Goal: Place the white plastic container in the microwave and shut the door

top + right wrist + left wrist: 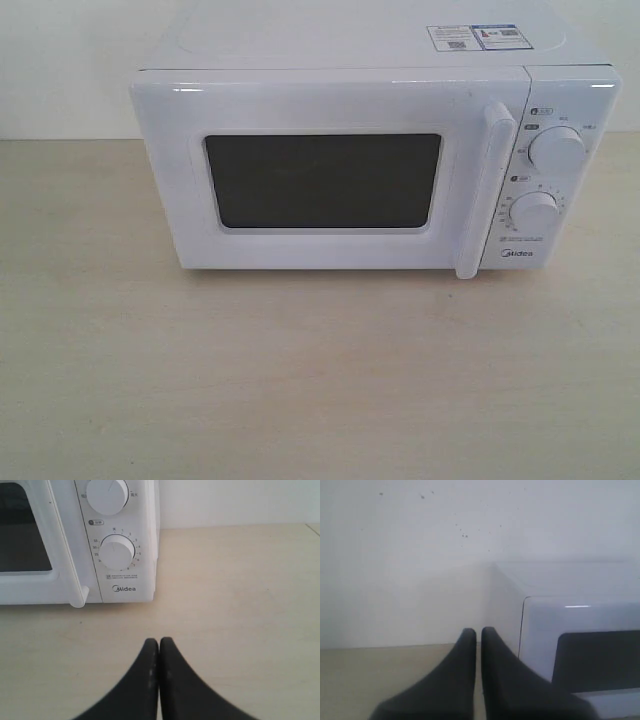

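The white Midea microwave (370,160) stands at the back of the light wooden table, with stickers on its top. Its door (320,180) is closed, the dark window facing me and the vertical bar handle (482,190) at its right edge. Two round dials (556,150) sit on the right panel. The white plastic container is out of view in every frame. Neither gripper shows in the exterior view. My left gripper (479,632) is shut and empty, off the microwave's (580,630) left corner. My right gripper (159,642) is shut and empty, over the table in front of the dial panel (117,552).
A pale wall runs behind the table (300,380). Bare wooden tabletop stretches in front of the microwave and to its right (240,590).
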`<action>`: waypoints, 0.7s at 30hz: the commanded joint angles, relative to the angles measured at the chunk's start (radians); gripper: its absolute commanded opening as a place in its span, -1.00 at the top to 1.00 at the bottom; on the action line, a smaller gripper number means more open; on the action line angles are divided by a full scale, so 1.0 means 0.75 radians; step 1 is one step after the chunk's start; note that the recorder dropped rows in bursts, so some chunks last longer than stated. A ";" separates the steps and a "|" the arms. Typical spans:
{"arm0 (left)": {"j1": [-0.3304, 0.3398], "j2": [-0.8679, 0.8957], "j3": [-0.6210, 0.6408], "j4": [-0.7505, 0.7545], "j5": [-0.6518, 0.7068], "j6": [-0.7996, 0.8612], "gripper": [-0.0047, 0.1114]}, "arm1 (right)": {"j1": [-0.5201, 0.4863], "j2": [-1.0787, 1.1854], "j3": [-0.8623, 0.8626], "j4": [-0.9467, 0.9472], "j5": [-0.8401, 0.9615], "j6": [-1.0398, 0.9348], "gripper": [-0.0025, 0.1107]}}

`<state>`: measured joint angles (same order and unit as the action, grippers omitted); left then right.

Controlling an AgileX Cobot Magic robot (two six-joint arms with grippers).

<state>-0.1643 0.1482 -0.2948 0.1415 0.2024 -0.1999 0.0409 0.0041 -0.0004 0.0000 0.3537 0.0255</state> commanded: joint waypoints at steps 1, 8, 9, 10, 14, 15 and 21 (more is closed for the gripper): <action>0.003 -0.039 0.078 -0.009 -0.031 -0.045 0.84 | 0.002 -0.005 0.001 0.000 -0.005 -0.003 0.96; 0.003 -0.042 0.188 -0.009 -0.031 -0.045 0.84 | 0.002 -0.005 0.001 0.000 -0.005 -0.003 0.96; 0.003 -0.042 0.205 -0.009 -0.031 -0.045 0.84 | 0.002 -0.005 0.001 0.000 -0.005 -0.003 0.96; 0.003 -0.042 0.219 -0.009 -0.035 -0.045 0.84 | 0.002 -0.005 0.001 0.000 -0.005 -0.003 0.96; 0.003 -0.042 0.296 0.004 -0.130 -0.042 0.84 | 0.002 -0.005 0.001 0.000 -0.005 -0.003 0.96; 0.003 -0.042 0.313 0.015 -0.161 -0.042 0.84 | 0.002 -0.005 0.001 0.000 -0.005 -0.003 0.96; 0.003 -0.152 0.379 0.043 -0.210 -0.023 0.84 | 0.002 -0.005 0.001 0.000 -0.005 -0.003 0.96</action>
<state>-0.1643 0.0720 -0.0244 0.1613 0.0706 -0.2207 0.0409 0.0041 -0.0004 0.0000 0.3537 0.0272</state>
